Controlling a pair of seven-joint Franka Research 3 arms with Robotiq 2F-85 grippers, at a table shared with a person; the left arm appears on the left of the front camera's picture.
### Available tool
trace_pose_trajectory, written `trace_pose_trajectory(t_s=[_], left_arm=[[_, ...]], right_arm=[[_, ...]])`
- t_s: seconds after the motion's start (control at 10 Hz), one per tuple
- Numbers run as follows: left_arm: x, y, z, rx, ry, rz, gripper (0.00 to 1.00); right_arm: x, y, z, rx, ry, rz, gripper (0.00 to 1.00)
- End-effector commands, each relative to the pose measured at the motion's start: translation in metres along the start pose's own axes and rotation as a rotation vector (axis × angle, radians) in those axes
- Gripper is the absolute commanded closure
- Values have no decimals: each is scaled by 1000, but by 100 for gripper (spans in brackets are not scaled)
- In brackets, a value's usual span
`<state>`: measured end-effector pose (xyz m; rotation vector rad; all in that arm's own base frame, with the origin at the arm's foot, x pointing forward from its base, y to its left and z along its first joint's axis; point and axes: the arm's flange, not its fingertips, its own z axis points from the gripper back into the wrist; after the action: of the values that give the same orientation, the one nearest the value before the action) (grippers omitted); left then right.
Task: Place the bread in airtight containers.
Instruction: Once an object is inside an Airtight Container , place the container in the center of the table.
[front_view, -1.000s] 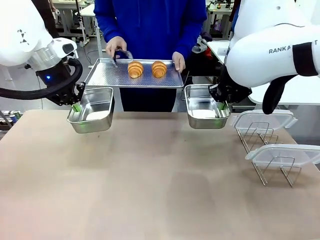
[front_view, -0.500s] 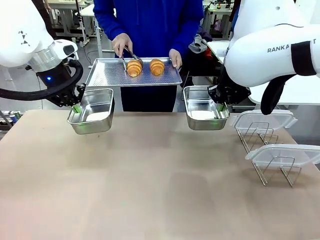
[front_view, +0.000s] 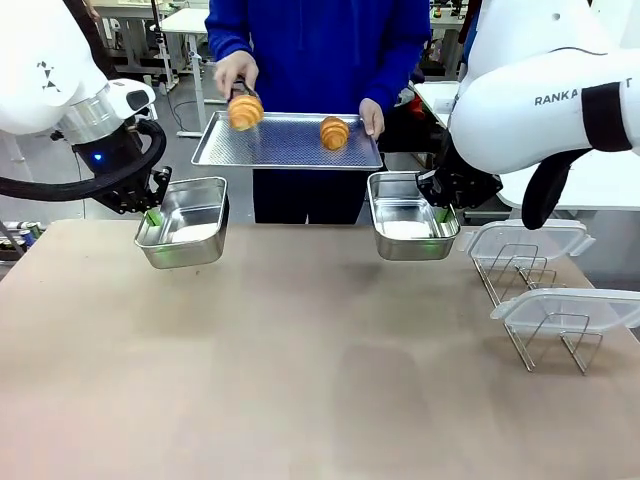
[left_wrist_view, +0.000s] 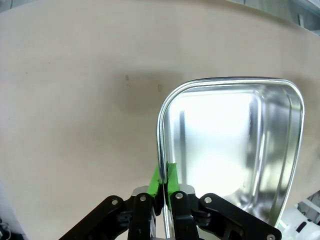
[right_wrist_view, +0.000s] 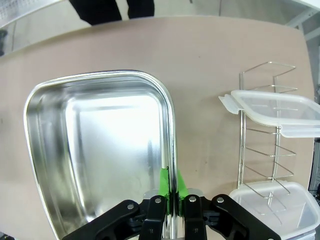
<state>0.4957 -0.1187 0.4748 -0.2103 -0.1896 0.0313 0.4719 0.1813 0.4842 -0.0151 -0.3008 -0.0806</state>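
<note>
Left gripper is pinched tight on a side rim of the left steel tub; the wrist view shows a green pad on either side of the wall and nothing else between them. Right gripper is the same, clamped on the rim of the right steel tub. Both tubs are empty, apparently held off the table and out toward the person. One croissant hangs under the person's hand, above a corner of the steel tray; the holding tool is too small to make out. Second croissant lies loose on the tray, which the other hand supports from one end. Risks, as I judge them: the edge-only grip could let a tub swing or slip if bread lands off-centre. The one-handed tray could tip and roll the second croissant off. The carried croissant has a gap to cross before it is over the left steel tub. Clear lids sit on the wire rack, well apart from the handover.
</note>
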Motion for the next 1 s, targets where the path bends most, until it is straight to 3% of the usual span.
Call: trace_pose_trajectory(t_s=[0.0, 0.9], left_arm=[[0, -1, 3, -3, -5, -5, 100], [0, -1, 3, -3, -5, -5, 100]], right_arm=[[1, 0, 4, -5, -12, -6, 100], [1, 0, 4, -5, -12, -6, 100]])
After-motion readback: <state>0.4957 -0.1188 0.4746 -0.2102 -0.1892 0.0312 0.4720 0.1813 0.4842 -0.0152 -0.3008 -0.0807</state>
